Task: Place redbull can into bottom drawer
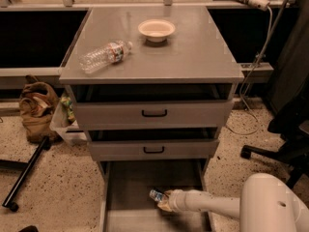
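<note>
The grey cabinet's bottom drawer (126,187) is pulled out at the bottom of the camera view. My gripper (163,200) reaches in from the right on a white arm and is low inside the drawer. It is shut on the redbull can (156,195), a small silver-and-blue can whose end sticks out to the left of the fingers. The can sits just above or on the drawer floor; I cannot tell which.
A clear water bottle (104,56) lies on the cabinet top beside a white bowl (156,30). The two upper drawers (153,113) with black handles are slightly open. A brown bag (36,109) and a black pole (26,172) are on the floor at left; a chair base (270,151) at right.
</note>
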Tool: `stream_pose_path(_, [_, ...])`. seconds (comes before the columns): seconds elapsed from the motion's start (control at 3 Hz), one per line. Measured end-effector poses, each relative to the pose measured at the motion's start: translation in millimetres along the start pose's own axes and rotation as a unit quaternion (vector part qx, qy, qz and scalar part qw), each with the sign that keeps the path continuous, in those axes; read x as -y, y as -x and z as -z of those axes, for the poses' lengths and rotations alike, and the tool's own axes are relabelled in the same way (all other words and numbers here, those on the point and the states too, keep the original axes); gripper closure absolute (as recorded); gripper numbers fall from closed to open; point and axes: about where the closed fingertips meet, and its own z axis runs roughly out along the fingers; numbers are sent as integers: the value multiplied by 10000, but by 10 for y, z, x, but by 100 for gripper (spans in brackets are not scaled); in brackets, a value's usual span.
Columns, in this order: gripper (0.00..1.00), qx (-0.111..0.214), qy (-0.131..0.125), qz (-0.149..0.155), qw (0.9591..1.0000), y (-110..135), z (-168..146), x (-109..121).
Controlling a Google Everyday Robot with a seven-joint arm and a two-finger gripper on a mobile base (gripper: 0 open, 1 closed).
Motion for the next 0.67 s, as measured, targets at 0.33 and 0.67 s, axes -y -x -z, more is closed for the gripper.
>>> stream_pose_path(0.33, [100, 10, 80, 0, 10000, -86, -69, -24])
stream_pose_path(0.67, [81, 6, 94, 9, 10000, -91, -76, -24])
